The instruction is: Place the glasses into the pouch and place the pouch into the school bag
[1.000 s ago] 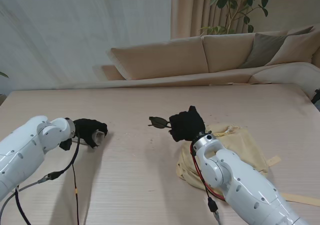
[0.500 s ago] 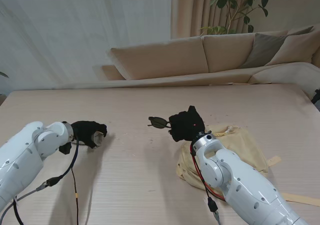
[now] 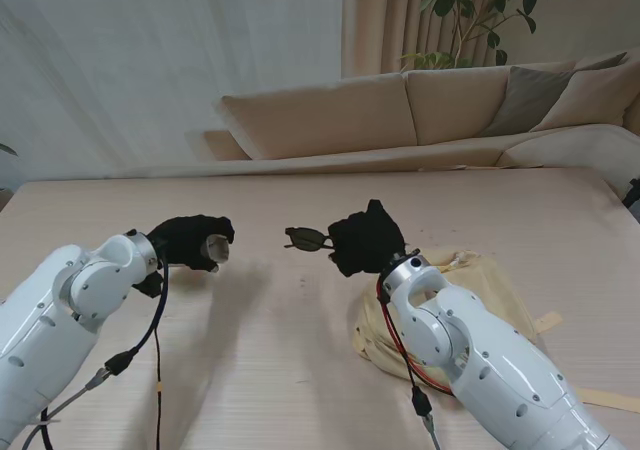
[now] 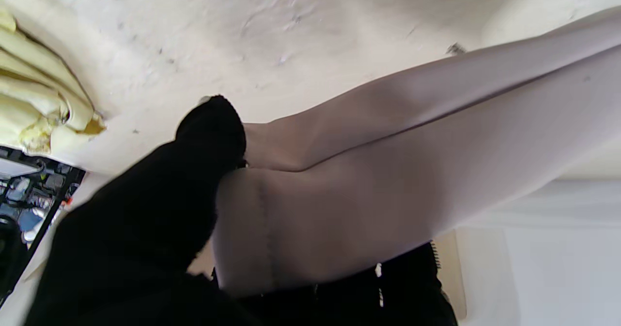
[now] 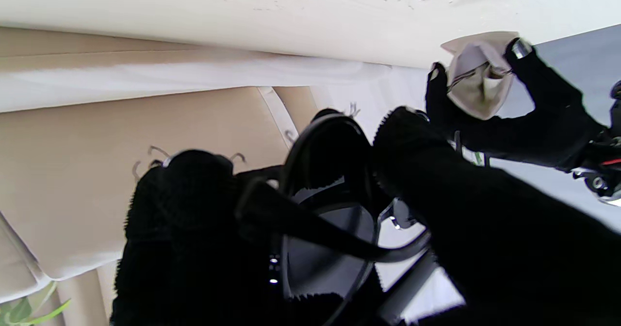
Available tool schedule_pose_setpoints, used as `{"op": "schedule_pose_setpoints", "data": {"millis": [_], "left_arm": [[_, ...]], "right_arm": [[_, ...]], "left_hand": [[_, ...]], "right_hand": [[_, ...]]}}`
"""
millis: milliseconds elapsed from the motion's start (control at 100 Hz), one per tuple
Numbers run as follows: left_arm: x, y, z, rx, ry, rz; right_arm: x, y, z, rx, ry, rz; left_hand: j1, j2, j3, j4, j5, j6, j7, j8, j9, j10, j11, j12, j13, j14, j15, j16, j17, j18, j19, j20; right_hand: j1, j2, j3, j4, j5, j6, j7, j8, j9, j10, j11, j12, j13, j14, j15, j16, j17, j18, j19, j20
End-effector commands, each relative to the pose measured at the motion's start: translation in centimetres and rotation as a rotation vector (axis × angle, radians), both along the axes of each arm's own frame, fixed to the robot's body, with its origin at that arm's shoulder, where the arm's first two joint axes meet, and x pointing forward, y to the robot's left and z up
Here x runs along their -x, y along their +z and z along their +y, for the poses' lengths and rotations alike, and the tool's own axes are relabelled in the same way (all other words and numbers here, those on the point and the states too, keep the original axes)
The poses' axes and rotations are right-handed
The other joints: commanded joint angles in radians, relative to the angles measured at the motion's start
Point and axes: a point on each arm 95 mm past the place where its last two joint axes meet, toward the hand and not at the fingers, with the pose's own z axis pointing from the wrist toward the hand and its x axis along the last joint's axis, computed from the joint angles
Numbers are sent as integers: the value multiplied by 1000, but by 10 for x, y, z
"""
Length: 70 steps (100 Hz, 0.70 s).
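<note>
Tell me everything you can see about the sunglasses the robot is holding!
The glasses are dark, with a thin black frame, dark tinted lenses and slim arms. The right hand pinches them in its black-gloved fingers and holds them up off the table, lenses sticking out toward the left hand. They look folded or nearly so. Only the right hand touches them. In the right wrist view one lens fills the middle, with an arm crossing it.

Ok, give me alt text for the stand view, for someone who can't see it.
Two black-gloved robot hands are raised over a pale wooden table: the right hand holds dark glasses, the left hand a small grey pouch, with a gap between them. A yellow school bag lies by the right arm, and a beige sofa stands behind the table.
</note>
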Motion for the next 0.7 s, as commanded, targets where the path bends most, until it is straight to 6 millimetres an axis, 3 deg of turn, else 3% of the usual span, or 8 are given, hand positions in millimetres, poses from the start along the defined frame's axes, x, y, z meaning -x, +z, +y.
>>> {"op": "schedule_pose_setpoints", "data": {"millis": [0,300,690], "left_arm": [[5,6,-21,26,-32,-21],[17,13,-60,160,-14,-20],[26,14,-79,292,-48,43]], "right_arm": [[2,10,7,16,27,-9],[0,24,25,96,51,-23],[-10,33,26,217,95,-78]], "left_hand": [[91,117,28,23,73,-10,131,19,10,24,13,18,43,14,66,29,9,27,65,27],[92,118,4,27,80,1,121,11,16,35,-1,19,37,22,66,10,1,41,65,27],[81,113,7,34,85,9,106,13,14,38,-12,21,30,26,67,-3,-5,44,63,28]], "right_hand": [[17,24,-18,14,7,-5,2,6,13,37,45,18,38,-60,43,12,-3,-1,37,7],[14,29,-21,14,5,-15,1,8,15,27,44,17,42,-70,39,11,11,-2,40,8],[7,35,-24,14,6,-26,1,9,16,15,44,18,48,-81,36,10,23,0,41,7]]}}
